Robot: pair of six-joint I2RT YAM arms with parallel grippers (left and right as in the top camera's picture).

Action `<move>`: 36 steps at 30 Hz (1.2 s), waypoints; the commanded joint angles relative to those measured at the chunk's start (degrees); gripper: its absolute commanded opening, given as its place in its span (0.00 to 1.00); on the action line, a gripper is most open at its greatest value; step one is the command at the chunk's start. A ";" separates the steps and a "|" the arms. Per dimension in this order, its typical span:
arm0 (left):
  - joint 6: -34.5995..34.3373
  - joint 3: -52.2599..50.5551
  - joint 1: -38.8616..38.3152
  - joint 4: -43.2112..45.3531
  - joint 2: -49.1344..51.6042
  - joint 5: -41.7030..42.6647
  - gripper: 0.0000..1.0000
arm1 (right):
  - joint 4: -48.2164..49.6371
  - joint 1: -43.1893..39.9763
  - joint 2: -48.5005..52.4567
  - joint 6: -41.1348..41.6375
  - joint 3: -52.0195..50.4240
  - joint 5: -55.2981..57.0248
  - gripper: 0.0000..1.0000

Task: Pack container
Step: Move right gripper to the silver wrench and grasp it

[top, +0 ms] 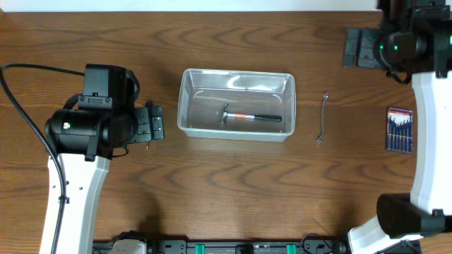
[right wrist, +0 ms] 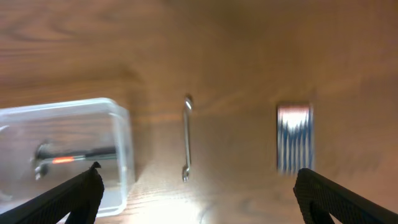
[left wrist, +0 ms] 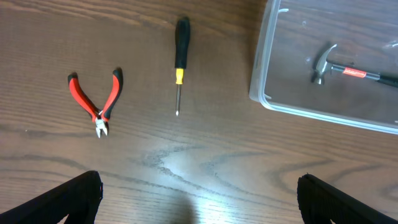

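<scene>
- Looks like a robot lab or workshop bench.
- Brown wood table, with a white left arm and right arm.
- Hand tools laid out: red pliers, screwdriver, wrench, hammer.
- Maybe a pack of small screwdrivers, too blurry to be sure.

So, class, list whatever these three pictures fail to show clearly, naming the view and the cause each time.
1. Pliers and most of the screwdriver: unseen overhead, where the left arm covers their spot.
2. Hammer, in the container: in the left wrist view, the right edge cuts off its handle end.
3. Blue packet: blurred in the right wrist view, too small overhead to read its contents.
</scene>
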 commanded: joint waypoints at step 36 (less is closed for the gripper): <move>-0.55 1.07 0.35 -2.78 -0.22 -0.63 0.98 | 42.80 -1.46 10.82 0.17 -50.62 -4.37 0.99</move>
